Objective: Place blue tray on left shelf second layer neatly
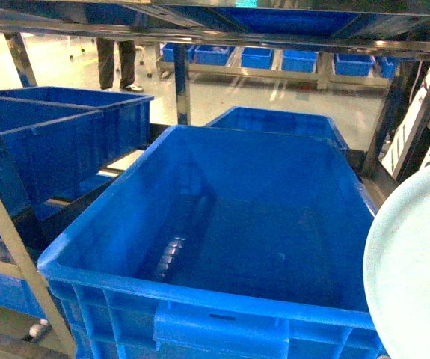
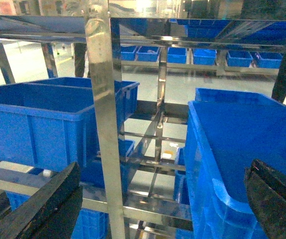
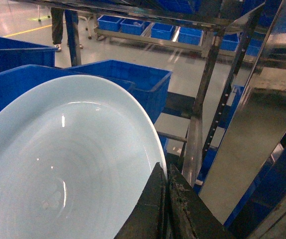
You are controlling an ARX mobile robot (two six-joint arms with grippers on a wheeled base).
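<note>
Far left: dark-blue crates (image 1: 57, 134) on the left shelf second layer (image 2: 38, 177), behind a steel upright (image 2: 103, 129). Left gripper (image 2: 157, 199) spread wide, holding nothing. Centre: a big empty blue crate (image 1: 222, 239) directly ahead. Right: blue tray (image 3: 63, 164) held up beside that crate, right gripper (image 3: 165, 199) pinched shut on its rim. Probably light and stiff, but glossy, so likely slippery under a thin edge pinch. Best gripped deeper over the raised rim, kept level while carried across.
</note>
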